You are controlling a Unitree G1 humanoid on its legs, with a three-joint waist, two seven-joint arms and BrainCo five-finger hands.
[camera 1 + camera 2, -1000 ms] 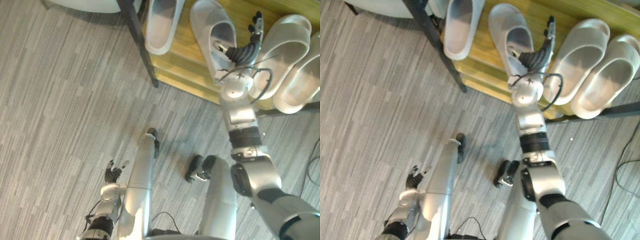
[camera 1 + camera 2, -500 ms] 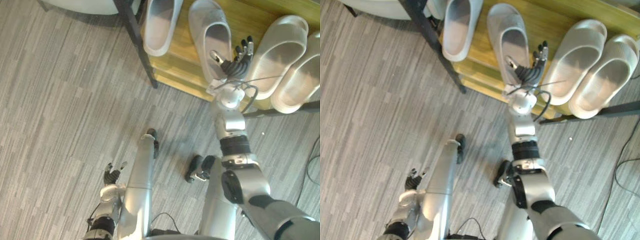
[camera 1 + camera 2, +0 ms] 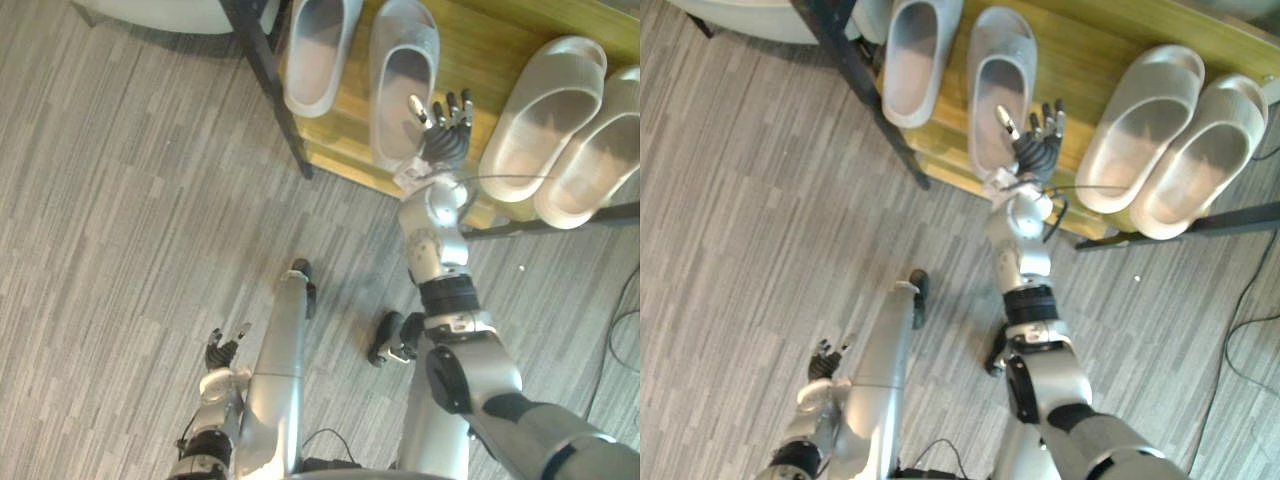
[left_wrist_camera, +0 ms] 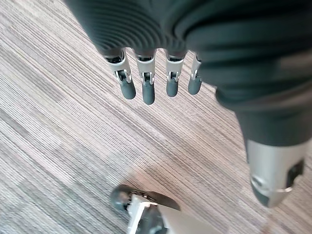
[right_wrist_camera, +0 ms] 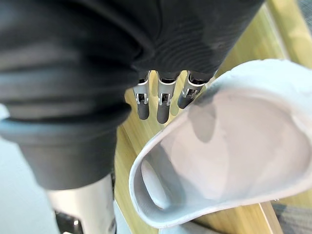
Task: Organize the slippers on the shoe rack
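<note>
Left robot hand (image 3: 222,350) hangs low above the floor (image 3: 120,200), fingers relaxed; farther on we see the right robot hand (image 3: 443,135) open, fingers straight, beside the heel of a grey slipper (image 3: 400,70) on the shoe rack (image 3: 480,45); another slipper (image 3: 315,50) lies left, a pair of slippers (image 3: 540,115) right.

We count four pale grey slippers on one shoe rack (image 3: 487,45): the leftmost slipper (image 3: 318,50), the second slipper (image 3: 403,75), the third slipper (image 3: 540,115) and the rightmost slipper (image 3: 590,165). They lie in two side-by-side sets of two, one set at the rack's left end and one toward its right. We also count two robot hands, the left hand (image 3: 222,352) over the floor and the right hand (image 3: 445,132) at the rack, and two dark frame posts (image 3: 268,70).
</note>
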